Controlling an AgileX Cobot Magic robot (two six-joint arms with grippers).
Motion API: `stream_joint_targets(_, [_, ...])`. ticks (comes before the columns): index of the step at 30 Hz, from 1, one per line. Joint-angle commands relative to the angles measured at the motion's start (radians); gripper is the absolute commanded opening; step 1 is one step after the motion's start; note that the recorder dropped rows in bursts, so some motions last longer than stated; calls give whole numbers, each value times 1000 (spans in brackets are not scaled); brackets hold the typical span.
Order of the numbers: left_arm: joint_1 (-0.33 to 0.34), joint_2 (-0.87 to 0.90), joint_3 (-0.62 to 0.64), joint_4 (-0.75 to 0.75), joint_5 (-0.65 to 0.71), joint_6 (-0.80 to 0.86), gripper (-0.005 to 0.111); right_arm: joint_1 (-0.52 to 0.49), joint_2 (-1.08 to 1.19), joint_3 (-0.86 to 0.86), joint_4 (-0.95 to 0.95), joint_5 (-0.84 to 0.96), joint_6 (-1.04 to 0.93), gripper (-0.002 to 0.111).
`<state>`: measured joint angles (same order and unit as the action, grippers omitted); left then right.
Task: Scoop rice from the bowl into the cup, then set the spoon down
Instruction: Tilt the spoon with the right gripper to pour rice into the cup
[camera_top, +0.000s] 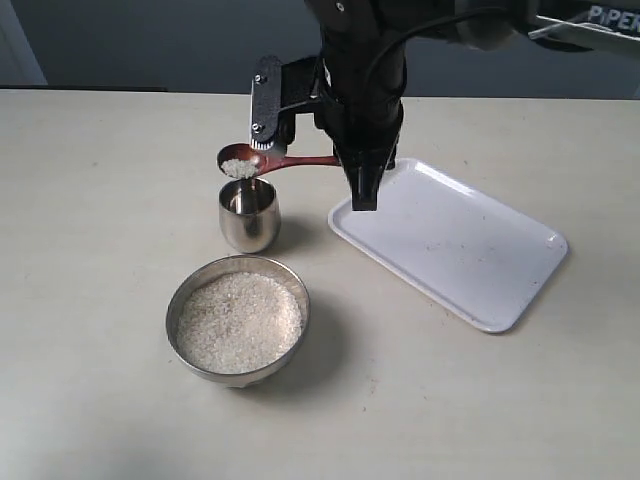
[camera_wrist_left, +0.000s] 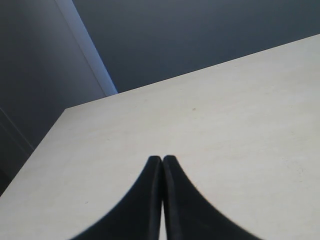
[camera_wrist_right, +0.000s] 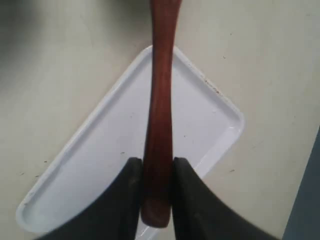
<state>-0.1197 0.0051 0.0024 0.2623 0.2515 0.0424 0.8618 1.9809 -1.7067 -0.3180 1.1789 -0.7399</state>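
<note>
The reddish-brown wooden spoon (camera_top: 268, 161) hangs level over the steel cup (camera_top: 249, 214), its head holding a small heap of white rice (camera_top: 239, 168). My right gripper (camera_top: 362, 190) is shut on the spoon's handle (camera_wrist_right: 159, 120), just right of the cup and above the tray's far left end. In front of the cup stands the wide steel bowl (camera_top: 182, 299), filled with rice (camera_top: 239, 322). My left gripper (camera_wrist_left: 162, 159) is shut on nothing above bare table; it does not show in the exterior view.
A white rectangular tray (camera_top: 460, 245) lies to the right of the cup and bowl, and it shows under the spoon handle as tray (camera_wrist_right: 90, 155). The beige table ends at a dark wall behind.
</note>
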Motion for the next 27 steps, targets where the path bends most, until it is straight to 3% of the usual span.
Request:
stream_joint_targets(1, [0, -5, -2, 0, -10, -7, 1, -29, 64, -44, 7, -13, -10, -1])
stream_joint_targets(14, [0, -5, -2, 0, -10, -7, 1, -47, 165, -55, -109, -179, 17, -1])
stream_joint_targets(27, [0, -5, -2, 0, -10, -7, 1, -34, 180, -55, -169, -151, 62, -1])
